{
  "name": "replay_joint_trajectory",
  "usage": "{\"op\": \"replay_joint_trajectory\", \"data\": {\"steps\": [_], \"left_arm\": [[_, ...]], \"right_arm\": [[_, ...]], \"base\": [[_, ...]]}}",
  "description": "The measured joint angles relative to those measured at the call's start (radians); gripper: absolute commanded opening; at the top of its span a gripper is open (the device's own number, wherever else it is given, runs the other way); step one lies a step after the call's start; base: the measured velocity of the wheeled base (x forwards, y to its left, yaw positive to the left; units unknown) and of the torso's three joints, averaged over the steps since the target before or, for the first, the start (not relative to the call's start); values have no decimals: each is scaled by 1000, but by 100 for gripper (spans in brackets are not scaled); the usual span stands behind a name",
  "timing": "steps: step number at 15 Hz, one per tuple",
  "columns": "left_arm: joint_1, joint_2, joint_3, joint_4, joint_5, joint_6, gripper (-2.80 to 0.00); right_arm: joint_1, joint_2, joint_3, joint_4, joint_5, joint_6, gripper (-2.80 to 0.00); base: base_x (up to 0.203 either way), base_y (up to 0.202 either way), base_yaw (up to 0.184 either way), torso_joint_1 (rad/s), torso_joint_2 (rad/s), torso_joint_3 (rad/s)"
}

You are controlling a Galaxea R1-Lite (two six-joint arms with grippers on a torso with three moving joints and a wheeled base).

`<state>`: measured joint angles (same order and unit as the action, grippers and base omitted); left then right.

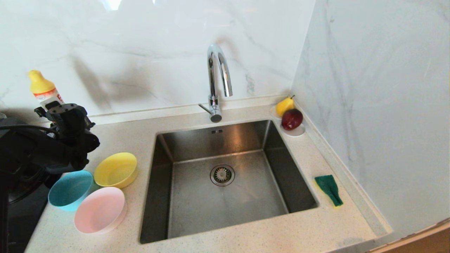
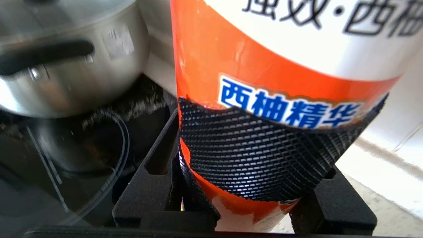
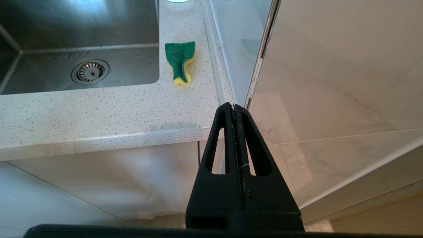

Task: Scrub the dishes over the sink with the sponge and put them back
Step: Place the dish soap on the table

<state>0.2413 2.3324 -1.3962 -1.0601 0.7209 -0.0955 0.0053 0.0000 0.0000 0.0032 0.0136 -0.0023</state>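
Left tool (image 2: 251, 185) clenched around orange-and-white detergent bottle with yellow cap (image 2: 281, 66), above three round plastic bowls (yellow (image 1: 116, 170), teal-blue (image 1: 70, 190), pale pink (image 1: 100, 210)) on speckled bench (image 1: 116, 123). Green-and-yellow sponge (image 1: 329, 189) right of square steel sink (image 1: 225, 196). Right tool (image 3: 234, 107) pinched shut, empty, below bench edge.

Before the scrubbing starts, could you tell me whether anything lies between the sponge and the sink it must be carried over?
Nothing visible does. The sponge lies on bare speckled countertop just beside the sink, toward the right wall, with only open counter between it and the rim.

White marble walls (image 1: 369, 88), speckled countertop (image 1: 316, 228)
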Motion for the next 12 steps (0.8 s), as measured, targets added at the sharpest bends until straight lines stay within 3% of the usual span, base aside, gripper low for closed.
{"op": "replay_joint_trajectory", "data": {"steps": [3, 12], "left_arm": [[-2, 40, -17, 6, -1, -38, -280], [-13, 108, -46, -3, 2, -41, -280]], "right_arm": [[0, 0, 0, 0, 0, 0, -280], [0, 0, 0, 0, 1, 0, -280]], "base": [[0, 0, 0, 0, 0, 0], [0, 0, 0, 0, 0, 0]]}}
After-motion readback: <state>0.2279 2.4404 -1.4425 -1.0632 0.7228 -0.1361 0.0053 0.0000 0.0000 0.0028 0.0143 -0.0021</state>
